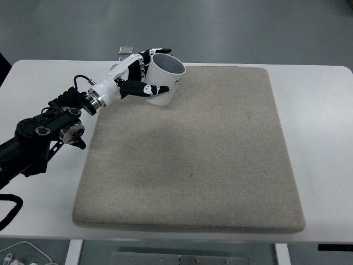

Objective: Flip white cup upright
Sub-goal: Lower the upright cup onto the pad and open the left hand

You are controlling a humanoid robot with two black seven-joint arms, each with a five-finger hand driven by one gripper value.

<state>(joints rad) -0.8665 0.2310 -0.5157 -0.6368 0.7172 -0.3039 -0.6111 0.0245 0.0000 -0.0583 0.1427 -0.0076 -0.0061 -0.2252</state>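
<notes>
We are holding the cup [165, 79] in our left hand [144, 74], fingers wrapped around its wall: thumb [144, 88] lying along the near side, other fingers [157, 52] curling over the far side by the rim. The cup is sitting in the palm, tilting with its open mouth facing up and away from the wrist, its base pointing down toward the mat [190, 160]. We cannot tell whether the base is touching the mat or hanging just above its far-left corner.

We judge the risks as follows. The grip is holding the cup from both sides, so if we are loosening the fingers while it is leaning, it may roll off the palm and tip back onto its side. The cup is also sitting right at the mat's edge beside the hand; setting it down there could leave the base half on the mat and half on the table [317, 110], making it rock or topple. The right hand is not showing.
</notes>
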